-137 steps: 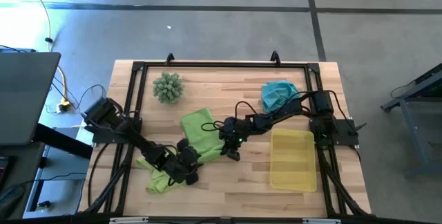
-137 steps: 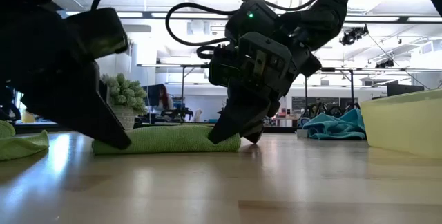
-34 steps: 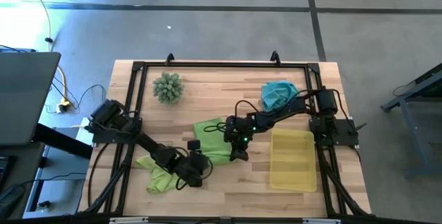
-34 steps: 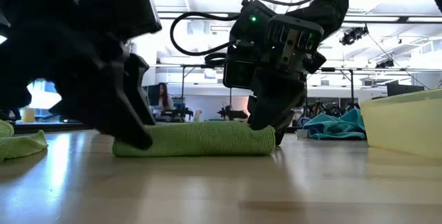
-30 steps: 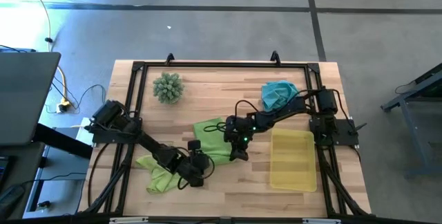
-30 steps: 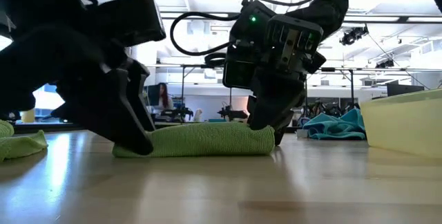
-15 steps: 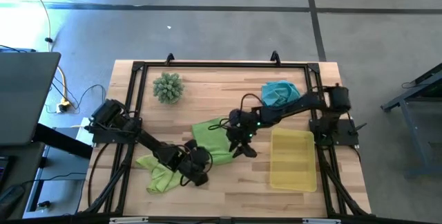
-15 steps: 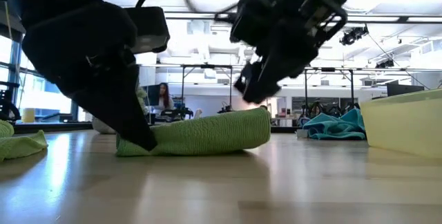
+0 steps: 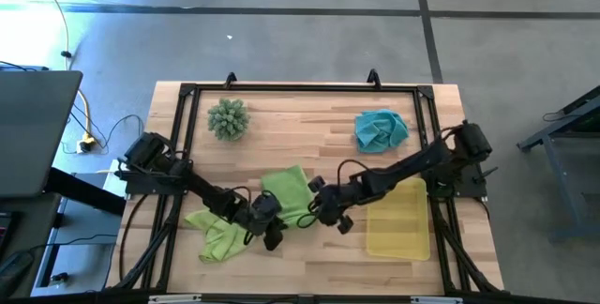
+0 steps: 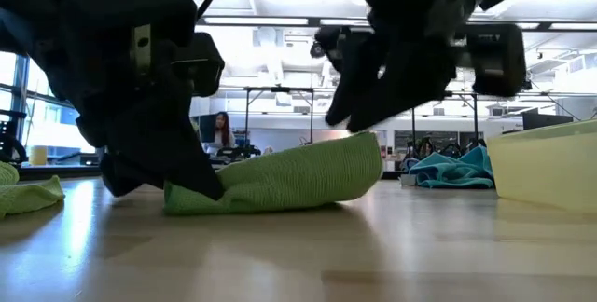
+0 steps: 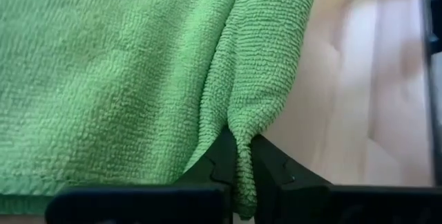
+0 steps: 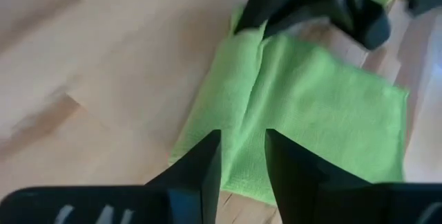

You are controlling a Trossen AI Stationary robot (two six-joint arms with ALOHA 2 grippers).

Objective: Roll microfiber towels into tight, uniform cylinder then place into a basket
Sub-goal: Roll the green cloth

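A lime green microfiber towel (image 9: 289, 194) lies folded on the table's middle, near the front. My left gripper (image 9: 269, 220) is shut on its near left end. My right gripper (image 12: 243, 148) hangs open just above the towel's near right end (image 10: 359, 157); it has nothing between its fingers. A second lime towel (image 9: 216, 234) lies crumpled to the left, under my left arm. A teal towel (image 9: 380, 128) sits bunched at the far right. The yellow basket (image 9: 398, 218) stands at the near right with nothing in it. My left gripper pinches a raised fold of the lime towel (image 11: 243, 137) between its two fingers, at the towel's near left end. The fingers slant down from the table's left. The cloth puckers into a ridge running away from the fingertips. The rest of the towel lies on the table.
A spiky round green plant ball (image 9: 228, 118) stands at the far left. A black frame (image 9: 300, 86) runs around the work area. Bare wood lies between the towel and the far rail.
My right gripper has let go of the towel's right end, opened, rolled and risen while swinging toward the near edge. My left gripper has rolled and shut on the towel's left end. The towel's right end now stands higher than before.
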